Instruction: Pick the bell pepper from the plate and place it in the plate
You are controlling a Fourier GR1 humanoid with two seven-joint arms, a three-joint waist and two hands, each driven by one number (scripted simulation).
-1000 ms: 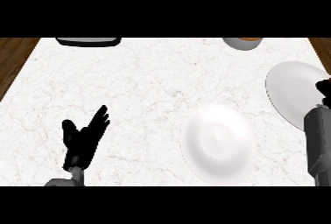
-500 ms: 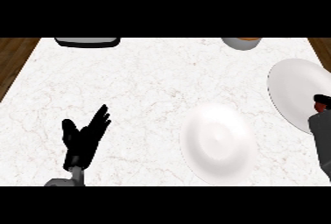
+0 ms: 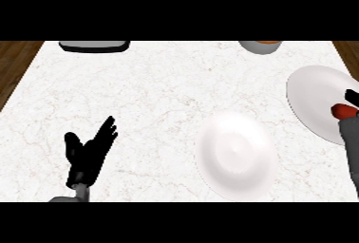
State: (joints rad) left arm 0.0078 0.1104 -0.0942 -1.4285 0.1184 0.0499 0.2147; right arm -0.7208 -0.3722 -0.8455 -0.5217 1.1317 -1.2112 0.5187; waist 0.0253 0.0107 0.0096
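A red bell pepper (image 3: pixel 342 111) lies on the white plate (image 3: pixel 312 99) at the right edge of the counter. My right hand (image 3: pixel 353 96) comes in from the right edge and curls over the pepper, which shows between the black fingers and the grey forearm (image 3: pixel 351 142); most of the hand is cut off by the view's edge. A second white plate (image 3: pixel 235 154) lies nearer, right of the middle, with nothing on it. My left hand (image 3: pixel 88 154) rests open at the lower left, fingers up, away from both plates.
A dark tray-like object (image 3: pixel 95 46) sits at the counter's far left edge and a grey bowl (image 3: pixel 261 46) at the far right. Wooden floor (image 3: pixel 15 57) shows beyond the counter's left side.
My right forearm and hand have shifted to the right, partly out of view, and the red pepper has come into sight under the hand. The left hand has not moved.
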